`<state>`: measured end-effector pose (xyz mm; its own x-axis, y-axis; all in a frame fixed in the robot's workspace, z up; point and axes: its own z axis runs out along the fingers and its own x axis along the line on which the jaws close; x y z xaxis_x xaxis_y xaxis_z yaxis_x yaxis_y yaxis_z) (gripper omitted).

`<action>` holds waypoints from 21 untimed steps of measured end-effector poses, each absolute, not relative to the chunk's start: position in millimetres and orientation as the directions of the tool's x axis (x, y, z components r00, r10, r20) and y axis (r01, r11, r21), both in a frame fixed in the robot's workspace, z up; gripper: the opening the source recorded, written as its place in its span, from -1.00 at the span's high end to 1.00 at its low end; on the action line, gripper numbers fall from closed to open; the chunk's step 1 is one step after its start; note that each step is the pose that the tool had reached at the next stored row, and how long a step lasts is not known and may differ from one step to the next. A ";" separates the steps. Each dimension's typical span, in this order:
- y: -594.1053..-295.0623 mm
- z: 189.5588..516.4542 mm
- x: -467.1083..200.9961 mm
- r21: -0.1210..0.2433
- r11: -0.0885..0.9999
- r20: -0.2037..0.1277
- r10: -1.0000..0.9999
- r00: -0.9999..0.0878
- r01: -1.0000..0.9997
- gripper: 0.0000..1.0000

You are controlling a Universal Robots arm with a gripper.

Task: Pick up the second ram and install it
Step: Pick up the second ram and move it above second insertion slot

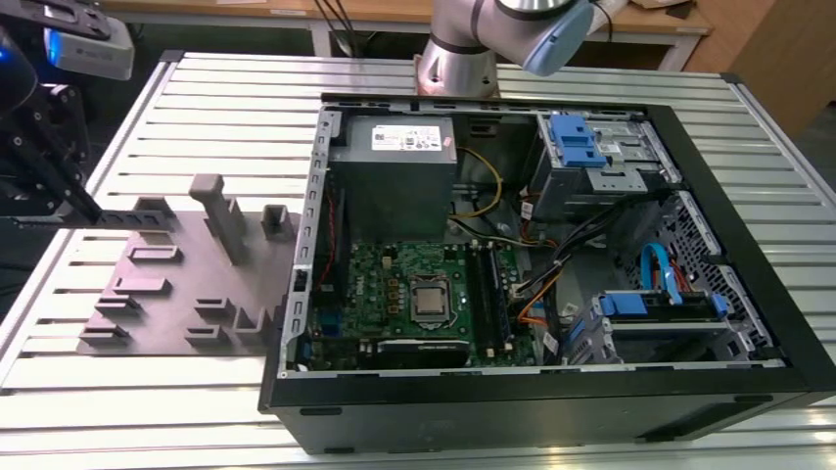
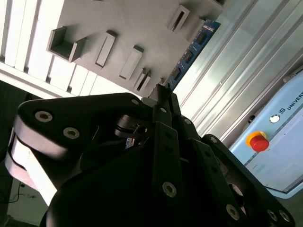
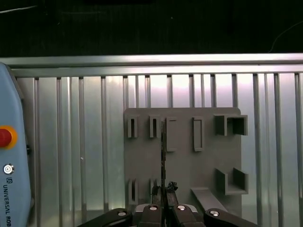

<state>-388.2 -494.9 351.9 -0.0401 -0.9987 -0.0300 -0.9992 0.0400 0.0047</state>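
My gripper (image 3: 163,190) is shut on the second ram (image 3: 163,151), a thin dark stick seen edge-on in the first wrist view, reaching out over the grey tray (image 3: 184,165). In the second wrist view the ram (image 2: 191,49) shows its blue face with small black chips, running out from the black fingertips (image 2: 163,92) beside the tray (image 2: 118,23). In the exterior view the gripper (image 1: 92,215) hangs at the far left, over the left end of the tray (image 1: 170,294). The open computer case (image 1: 523,245) lies to the exterior view's right, its green motherboard (image 1: 405,294) facing up.
The arm's base (image 1: 457,59) stands behind the case. Inside the case are a grey power-supply box (image 1: 398,157), loose cables (image 1: 549,255) and blue drive brackets (image 1: 575,137). A pendant with a red button (image 3: 4,137) lies on the slatted table (image 1: 222,108) near the tray.
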 end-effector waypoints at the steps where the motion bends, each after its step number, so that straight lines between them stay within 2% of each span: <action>1: -494.9 353.9 -388.2 0.005 0.040 -0.030 -0.999 -0.040 -0.999 0.73; 16: -494.9 396.7 -388.2 0.005 0.040 -0.030 -0.999 -0.040 -0.999 0.73; 21: -494.9 398.0 -388.2 0.005 0.040 -0.031 -0.999 -0.040 -0.999 0.73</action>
